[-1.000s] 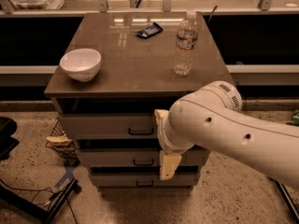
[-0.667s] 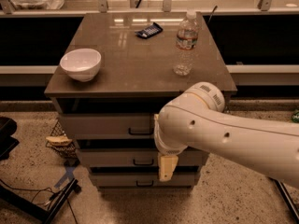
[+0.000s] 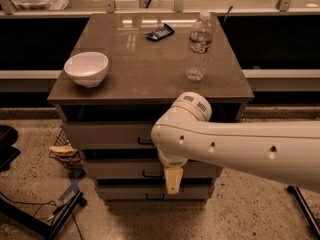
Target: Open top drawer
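While my gripper (image 3: 173, 180) hangs before the lower drawers (image 3: 115, 170), just below the top drawer (image 3: 106, 134), I cannot tell whether it is spread or pressed together.

The gripper (image 3: 173, 180) is being held pointing down in front of the lower drawers (image 3: 120, 170), under the white arm (image 3: 240, 146) that is being held across the cabinet front from the right. The top drawer (image 3: 107, 134) is being partly hidden by it. A bowl (image 3: 86, 68), a water bottle (image 3: 199, 46) and a dark packet (image 3: 159, 32) are being carried on the cabinet top (image 3: 140, 64).
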